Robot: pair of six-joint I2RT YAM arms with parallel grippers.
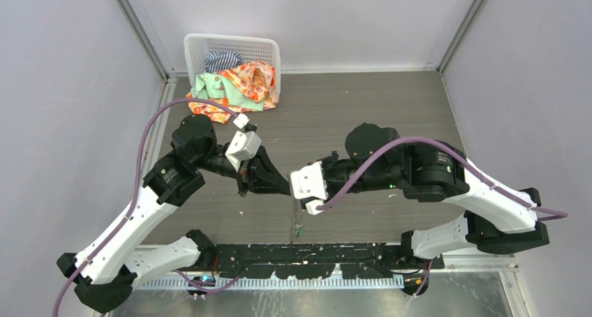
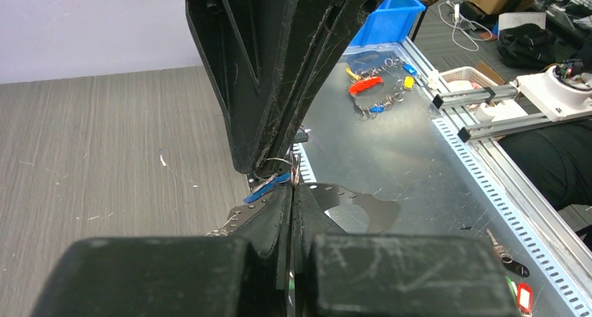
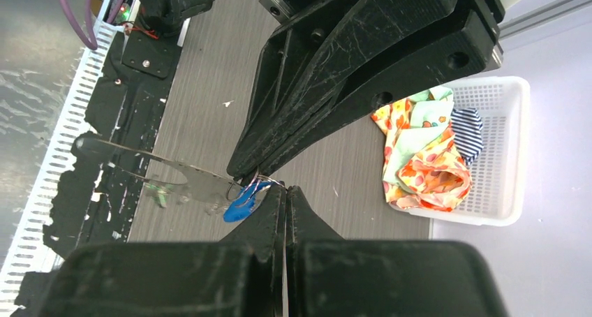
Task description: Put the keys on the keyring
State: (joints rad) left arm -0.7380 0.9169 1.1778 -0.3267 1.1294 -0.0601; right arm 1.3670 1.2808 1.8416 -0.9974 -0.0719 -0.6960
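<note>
Blue key (image 3: 241, 204): hangs in the air where the two claw tips meet, above the middle of the counter (image 1: 349, 114), touching the keyring.
Keyring (image 2: 279, 165): thin silvery wire loop, only partly showing, caught at the tips.
Left claw (image 2: 290, 198): closed, reaching in from the left.
Right claw (image 3: 285, 193): closed, reaching in from the right, tip to tip with the other.
Who holds what: cannot tell; ring and key crowd the same spot.
Why so: likely one claw steadies the wire while the other works the key along it, lifted so the key swings free.
Green key (image 1: 299, 230): seemingly the small green speck hanging in the air below the tips, with the ring, apparently already threaded.
</note>
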